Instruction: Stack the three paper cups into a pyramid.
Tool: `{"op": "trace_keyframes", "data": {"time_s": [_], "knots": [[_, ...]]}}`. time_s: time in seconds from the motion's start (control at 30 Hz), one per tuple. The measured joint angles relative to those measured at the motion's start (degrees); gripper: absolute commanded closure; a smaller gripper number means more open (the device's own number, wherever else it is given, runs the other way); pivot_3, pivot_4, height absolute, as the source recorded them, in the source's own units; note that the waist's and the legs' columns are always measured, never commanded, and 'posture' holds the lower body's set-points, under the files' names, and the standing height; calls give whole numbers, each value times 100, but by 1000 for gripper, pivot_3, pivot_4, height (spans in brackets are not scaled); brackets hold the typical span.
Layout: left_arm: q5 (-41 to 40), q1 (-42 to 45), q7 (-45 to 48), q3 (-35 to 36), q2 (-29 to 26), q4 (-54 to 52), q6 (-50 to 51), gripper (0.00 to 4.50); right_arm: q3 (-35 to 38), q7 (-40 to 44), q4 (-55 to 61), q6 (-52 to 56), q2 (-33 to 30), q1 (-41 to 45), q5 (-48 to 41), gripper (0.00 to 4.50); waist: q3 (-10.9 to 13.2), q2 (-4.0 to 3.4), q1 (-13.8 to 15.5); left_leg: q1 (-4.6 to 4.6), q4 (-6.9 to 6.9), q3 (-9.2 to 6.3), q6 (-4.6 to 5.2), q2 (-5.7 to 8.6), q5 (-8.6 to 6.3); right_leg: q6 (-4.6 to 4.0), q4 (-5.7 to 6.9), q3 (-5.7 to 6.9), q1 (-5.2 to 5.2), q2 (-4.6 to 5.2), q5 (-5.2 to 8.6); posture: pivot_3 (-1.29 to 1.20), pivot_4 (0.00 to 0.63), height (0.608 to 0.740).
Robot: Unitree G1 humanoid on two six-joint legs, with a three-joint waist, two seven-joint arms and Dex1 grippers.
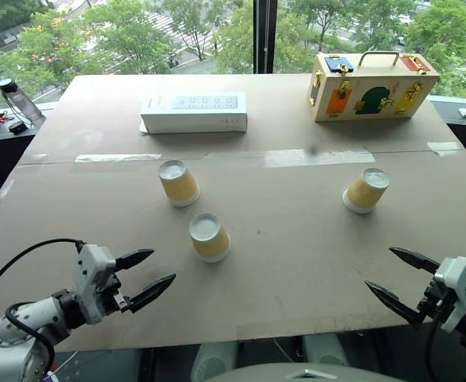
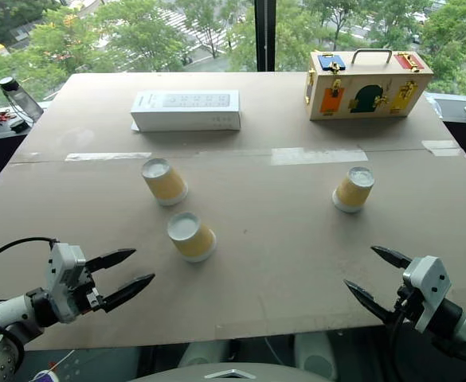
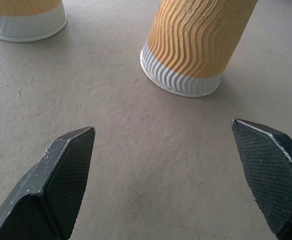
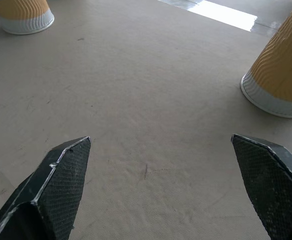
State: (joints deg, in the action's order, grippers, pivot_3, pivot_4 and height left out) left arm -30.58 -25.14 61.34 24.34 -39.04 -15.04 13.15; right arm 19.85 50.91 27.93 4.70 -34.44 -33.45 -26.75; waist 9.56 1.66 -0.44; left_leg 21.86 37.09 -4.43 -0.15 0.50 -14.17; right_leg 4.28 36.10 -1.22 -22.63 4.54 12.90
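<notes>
Three tapered, ribbed paper cups point(image 1: 209, 237)

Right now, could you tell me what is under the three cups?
Each cup stands upside down, rim on the bare table, apart from the others. Whatever may be beneath them is hidden by their walls.

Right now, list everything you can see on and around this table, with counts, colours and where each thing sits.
paper cups: three, yellow-tan, upside down, apart; two left of centre, one to the right
white box: one, far left-centre
wooden case: one, tan with coloured latches and a handle, far right
table: one, grey-brown, clear tape strips across it
bottle: one, clear with dark cap, off the far left corner
left gripper: black fingers, open, near left
right gripper: black fingers, open, near right
</notes>
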Motion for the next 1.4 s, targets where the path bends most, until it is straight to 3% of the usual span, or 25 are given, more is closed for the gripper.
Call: {"op": "trace_keyframes", "data": {"time_s": [0.2,0.43,0.8,0.9,1.0,1.2,1.4], "knots": [[-120,457,11,-74,-10,-10,94,0,-504,-156,49,68,242,650,-37,52,3,-8,0,-2,2,-3,0,-5,0,-1,0,4,1,-4,-3,0,150,740],[-309,948,16,-243,-238,-472,309,0,-1144,254,688,330,-131,1389,-426,52,7,-15,3,3,-1,-5,0,6,0,-25,-9,7,1,-6,-18,0,150,740],[183,1950,185,-1263,-229,-48,-60,0,-1200,18,1007,608,-216,1196,-523,52,7,-15,18,6,-3,-11,0,18,0,-25,-13,9,1,-10,-18,0,150,740],[290,2202,332,-1564,-190,282,-229,882,-1118,-98,1124,615,-195,981,-524,0,8,-16,8,6,-3,-10,0,19,0,-25,-13,8,1,-10,-18,0,150,740],[339,2444,482,-1695,-176,575,-370,2103,-953,-204,1250,612,-164,794,-529,0,7,-15,5,5,-3,-11,1,19,0,-24,-13,8,2,-10,-18,0,150,740],[360,3054,550,-1984,30,853,-399,2107,-740,-442,1469,605,-4,454,-529,0,7,-14,39,9,-1,-16,1,20,0,-23,-12,12,2,-10,-19,0,150,740],[686,4316,142,-2748,549,959,73,2107,-503,-882,1510,489,366,228,-416,0,8,-15,79,10,0,-19,1,24,0,-1,-12,12,2,-12,-32,0,150,740]]}}
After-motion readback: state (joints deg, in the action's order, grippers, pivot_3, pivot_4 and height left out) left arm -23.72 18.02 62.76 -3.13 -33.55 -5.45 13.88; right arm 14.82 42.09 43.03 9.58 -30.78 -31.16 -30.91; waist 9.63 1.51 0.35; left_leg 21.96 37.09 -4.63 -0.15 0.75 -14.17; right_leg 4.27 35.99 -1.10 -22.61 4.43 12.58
